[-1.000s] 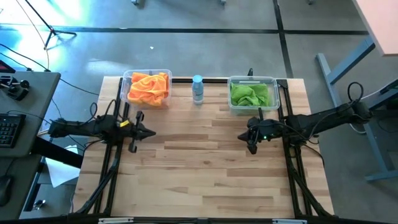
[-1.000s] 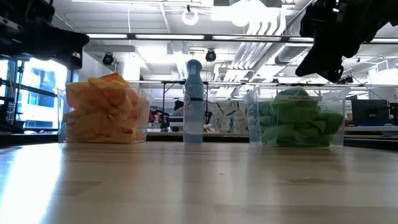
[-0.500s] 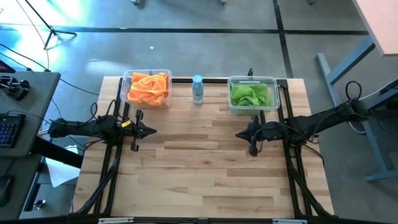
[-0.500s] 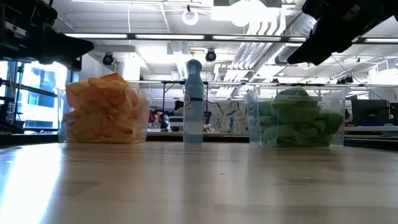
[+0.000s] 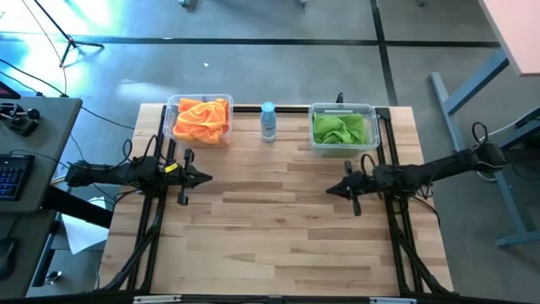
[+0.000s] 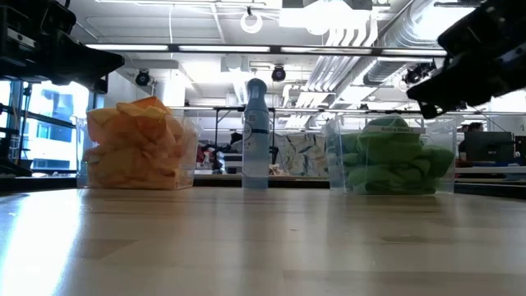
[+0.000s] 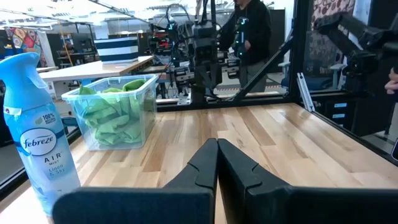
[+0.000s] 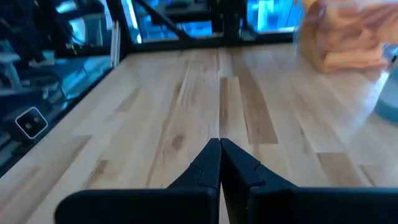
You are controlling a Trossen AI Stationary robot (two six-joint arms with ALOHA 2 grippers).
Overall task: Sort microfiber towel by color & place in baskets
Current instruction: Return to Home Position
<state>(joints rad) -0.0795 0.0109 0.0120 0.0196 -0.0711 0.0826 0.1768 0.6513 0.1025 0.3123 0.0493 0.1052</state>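
Orange towels fill the left see-through basket at the table's far edge, also seen as orange towels. Green towels fill the right basket, also seen as green towels and green towels. My left gripper hovers shut over the table's left side, level, pointing right; its fingertips meet. My right gripper hovers shut over the right side, pointing left; its fingertips meet. Neither touches a towel.
A spray bottle with a blue cap stands between the baskets at the far edge, also seen as the bottle. The wooden tabletop stretches bare toward the near edge. A person stands beyond the table's right side.
My right gripper has barely moved from its place near the green basket, tipping from a downward slant to level. It stayed shut. The left arm kept still. The towels and baskets have not moved.
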